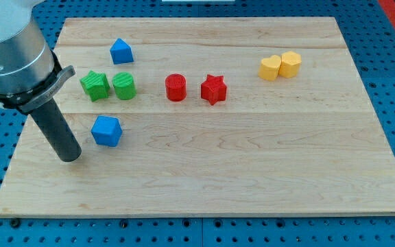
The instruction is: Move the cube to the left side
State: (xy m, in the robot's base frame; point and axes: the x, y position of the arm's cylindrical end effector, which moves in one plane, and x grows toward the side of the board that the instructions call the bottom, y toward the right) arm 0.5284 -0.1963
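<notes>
From my station I see my tip [69, 158] resting on the wooden board [252, 171] near its left edge, just to the view's left of the blue cube [106, 131] with a narrow strip of bare wood between them, so I judge them apart, not touching. There is no hand to speak of on this rig: the arm ends in a plain rod, so nothing is clenched, released or grasped; it can only shove. The blue cube sits in the left part of the board, below the green star-shaped block [94, 85] and the green cylinder [124, 86], which stand side by side and nearly touching. Above them, toward the view's top, is a blue house-shaped block [121, 51]. Toward the middle are a red cylinder [175, 88] and a red star [213, 89], near each other but apart, and at the upper right two yellow blocks [280, 66] press together; I cannot make out their exact shapes. As for progress, I judge the cube to be already well over on the left side, so the task looks mostly or wholly done; if more travel is wanted, my tip is on the wrong flank and would have to go round to the cube's right before pushing. The cube has no real long axis, its sides being alike; it sits slightly turned, with one corner angled toward the view's bottom right instead of square to the board's edges.
</notes>
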